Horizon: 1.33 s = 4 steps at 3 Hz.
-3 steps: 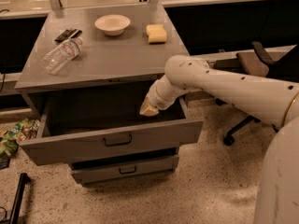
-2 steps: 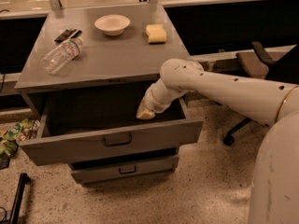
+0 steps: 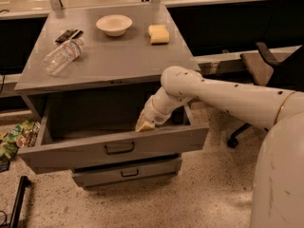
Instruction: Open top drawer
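Note:
The top drawer [image 3: 71,153] of the grey cabinet stands pulled out, its deep grey box open and its tall front panel carrying a dark bar handle [image 3: 119,148]. My gripper [image 3: 144,125] is at the end of the white arm, down inside the drawer box just behind the front panel, right of the handle. A shorter-fronted drawer [image 3: 127,171] below is pulled out slightly.
On the cabinet top [image 3: 114,56] lie a clear plastic bottle [image 3: 61,57], a white bowl [image 3: 114,24], a yellow sponge [image 3: 158,33] and a small dark object [image 3: 69,34]. Snack bags [image 3: 14,137] lie on the floor at left. An office chair [image 3: 266,68] stands at right.
My gripper has shifted down inside the drawer, up against the back of the front panel. The drawer stays pulled out.

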Motion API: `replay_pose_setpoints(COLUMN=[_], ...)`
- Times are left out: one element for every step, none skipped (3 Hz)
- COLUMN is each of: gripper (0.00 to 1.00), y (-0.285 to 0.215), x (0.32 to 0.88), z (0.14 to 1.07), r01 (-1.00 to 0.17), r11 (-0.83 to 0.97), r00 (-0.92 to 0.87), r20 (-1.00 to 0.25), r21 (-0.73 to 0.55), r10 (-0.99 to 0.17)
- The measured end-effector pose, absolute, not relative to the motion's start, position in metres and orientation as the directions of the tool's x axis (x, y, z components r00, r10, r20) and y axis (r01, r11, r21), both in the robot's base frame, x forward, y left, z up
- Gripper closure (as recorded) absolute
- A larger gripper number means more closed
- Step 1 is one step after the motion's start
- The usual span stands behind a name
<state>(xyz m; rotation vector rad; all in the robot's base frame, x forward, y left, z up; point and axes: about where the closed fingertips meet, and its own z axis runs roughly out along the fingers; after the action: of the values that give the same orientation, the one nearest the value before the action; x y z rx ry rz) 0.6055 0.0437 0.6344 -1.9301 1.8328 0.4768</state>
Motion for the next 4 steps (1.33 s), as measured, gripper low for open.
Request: replay_pose_setpoints(gripper=[1.00,1.00,1.00,1.00], y=[0.044,0.042,0.038,0.031], x=[0.606,0.571,0.544,0.519], z=[0.634,0.630,0.628,0.631], r01=[-0.997,-0.999,-0.992,-0.982], r11=[-0.030,-0.033,-0.021,0.002], r00=[0.065,0.009,-0.051,-0.109], r20=[-0.527,-0.544,-0.551,-0.558], r21=[-0.075,0.033,0.124,0.190], r10=[-0.847,-0.839,-0.833,-0.823])
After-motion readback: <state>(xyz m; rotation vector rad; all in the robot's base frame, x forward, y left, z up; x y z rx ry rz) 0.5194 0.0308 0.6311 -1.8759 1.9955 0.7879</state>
